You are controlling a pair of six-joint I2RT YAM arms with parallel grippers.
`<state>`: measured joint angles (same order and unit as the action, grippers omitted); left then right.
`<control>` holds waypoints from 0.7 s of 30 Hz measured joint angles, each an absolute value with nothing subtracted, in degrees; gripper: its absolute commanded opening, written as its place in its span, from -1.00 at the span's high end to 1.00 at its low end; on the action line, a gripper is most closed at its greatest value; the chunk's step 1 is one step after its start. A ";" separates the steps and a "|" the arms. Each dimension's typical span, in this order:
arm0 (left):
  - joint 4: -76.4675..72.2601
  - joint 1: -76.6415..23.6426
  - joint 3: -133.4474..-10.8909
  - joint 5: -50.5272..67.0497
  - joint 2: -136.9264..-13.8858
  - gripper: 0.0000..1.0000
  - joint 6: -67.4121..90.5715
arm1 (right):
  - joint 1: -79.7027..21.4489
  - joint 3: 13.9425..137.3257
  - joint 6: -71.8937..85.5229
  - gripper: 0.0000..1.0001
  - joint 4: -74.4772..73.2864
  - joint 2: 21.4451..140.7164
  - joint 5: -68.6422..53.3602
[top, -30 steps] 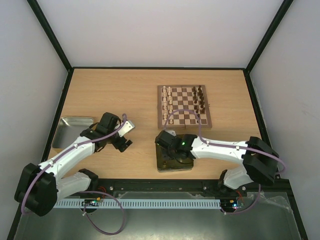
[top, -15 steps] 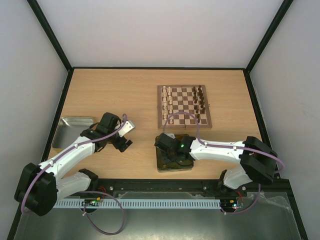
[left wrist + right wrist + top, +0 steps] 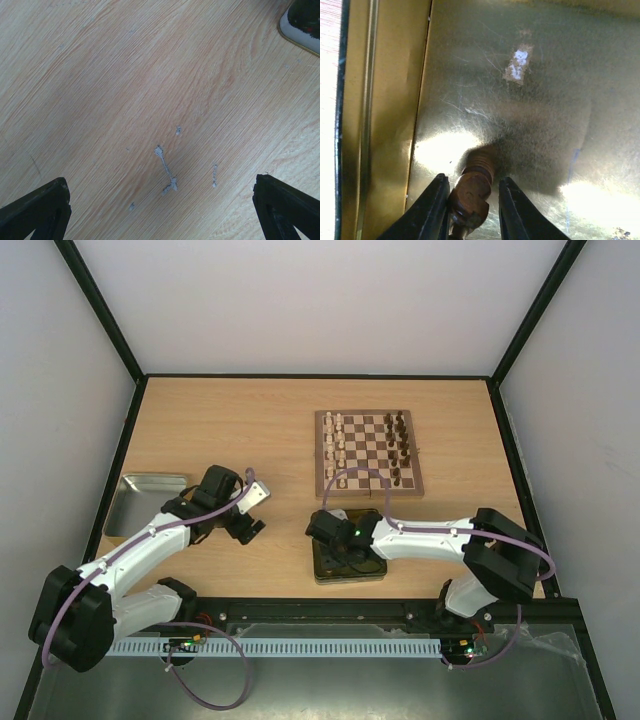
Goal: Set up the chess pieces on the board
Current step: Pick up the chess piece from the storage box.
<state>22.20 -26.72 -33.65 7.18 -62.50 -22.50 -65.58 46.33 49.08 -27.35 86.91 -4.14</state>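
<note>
Far left there's a grey metal tray (image 3: 140, 502) on the table (image 3: 240, 420). The left gripper (image 3: 160, 215) hangs over bare wood just right of it, jaws spread wide with nothing in them.

Next over, the right gripper (image 3: 470, 210) is down inside the gold tin (image 3: 545, 100), fingers close on either side of a dark brown piece (image 3: 472, 190), a little turned wooden thing with a ring round it. Honestly can't tell if it's actually pinched.

Just behind the tin sits the board (image 3: 370, 483): brown and cream checks, brown border, pale pieces (image 3: 337, 445) lined up along its left side, dark pieces (image 3: 400, 445) along the right.

Compared to a second ago, the right gripper has dipped a bit further down into the tin. The left arm and the board lineup look the same.
</note>
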 measured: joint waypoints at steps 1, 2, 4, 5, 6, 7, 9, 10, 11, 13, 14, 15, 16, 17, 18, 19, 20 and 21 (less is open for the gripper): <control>22.20 -26.72 -33.65 7.18 -62.50 -0.99 -22.50 | -65.58 46.46 49.01 0.58 -27.24 87.11 -4.12; 22.20 -26.72 -33.65 7.18 -62.50 -0.98 -22.50 | -65.60 46.50 48.88 0.61 -27.11 87.22 -4.12; 22.20 -26.72 -33.65 7.18 -62.50 -0.98 -22.50 | -65.60 46.61 48.84 0.65 -27.03 87.33 -4.08; 22.20 -26.72 -33.65 7.18 -62.50 -0.98 -22.50 | -65.60 46.74 48.75 0.68 -27.05 87.35 -4.08; 22.20 -26.72 -33.65 7.18 -62.50 -0.98 -22.50 | -65.60 46.78 48.66 0.72 -27.07 87.35 -3.99; 22.20 -26.72 -33.65 7.16 -62.50 -0.98 -22.50 | -65.60 46.85 48.64 0.75 -27.14 87.35 -3.88; 22.20 -26.74 -33.65 7.16 -62.50 -0.98 -22.50 | -65.60 47.07 48.49 0.79 -27.35 87.35 -3.60; 22.20 -26.76 -33.65 7.16 -62.50 -0.99 -22.50 | -65.60 47.16 48.40 0.81 -27.44 87.35 -3.44; 22.20 -26.83 -33.65 7.14 -62.50 -0.99 -22.50 | -65.60 47.20 48.42 0.82 -27.64 87.35 -3.22; 22.20 -27.00 -33.65 7.01 -62.50 -0.99 -22.50 | -65.60 47.20 48.34 0.84 -28.03 87.33 -2.76; 22.20 -27.09 -33.65 7.01 -62.50 -0.98 -22.50 | -65.60 47.27 48.27 0.85 -28.21 87.33 -2.57; 22.20 -27.11 -33.65 7.01 -62.50 -0.98 -22.50 | -65.60 47.42 48.23 0.86 -28.58 87.33 -2.35; 22.22 -27.16 -33.65 7.01 -62.50 -0.98 -22.50 | -65.60 47.64 48.21 0.86 -29.08 87.29 -2.02; 22.20 -27.20 -33.65 6.96 -62.50 -0.98 -22.50 | -65.60 47.88 48.21 0.86 -29.52 87.22 -1.72; 22.20 -27.22 -33.65 6.96 -62.50 -0.98 -22.50 | -65.60 48.23 48.16 0.86 -30.04 87.09 -1.21; 22.20 -27.27 -33.65 6.96 -62.50 -0.98 -22.50 | -65.60 48.58 48.12 0.86 -30.46 86.96 -0.80; 22.22 -27.35 -33.65 6.96 -62.50 -0.99 -22.50 | -65.60 49.08 48.05 0.86 -31.20 86.78 -0.19; 22.20 -27.38 -33.65 6.96 -62.50 -0.99 -22.50 | -65.60 49.41 48.01 0.86 -31.59 86.65 0.30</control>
